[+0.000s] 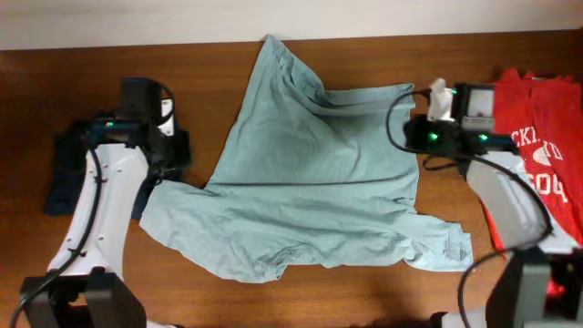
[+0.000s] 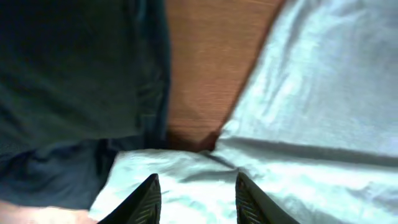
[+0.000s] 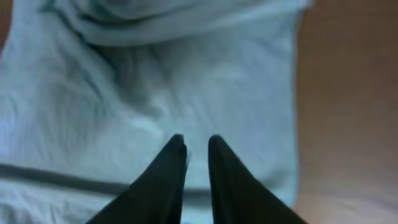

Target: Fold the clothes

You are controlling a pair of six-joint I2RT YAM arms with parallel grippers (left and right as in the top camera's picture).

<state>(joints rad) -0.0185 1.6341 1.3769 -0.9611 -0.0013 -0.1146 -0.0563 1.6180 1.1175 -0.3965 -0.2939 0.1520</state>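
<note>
The pale blue shirt (image 1: 310, 191) lies across the middle of the table (image 1: 91, 64), crumpled at the top and along the bottom hem. A crease line runs across its middle. A dark garment (image 2: 68, 74) sits at the left edge and a red shirt (image 1: 537, 137) at the right.

The left gripper (image 2: 196, 199) hangs over the shirt's left corner, just beside the dark garment, with its jaws spread. The right gripper (image 3: 196, 149) is over the shirt's right edge. Its jaws are nearly pressed together and no cloth shows between them.

The step in hand looks like taking both side edges for a fold. To do it well, the left jaws should close on blue cloth only, clear of the dark garment. The right jaws likely need to part first, then bite near the edge. Both arms should then lift evenly so the crease stays straight.
</note>
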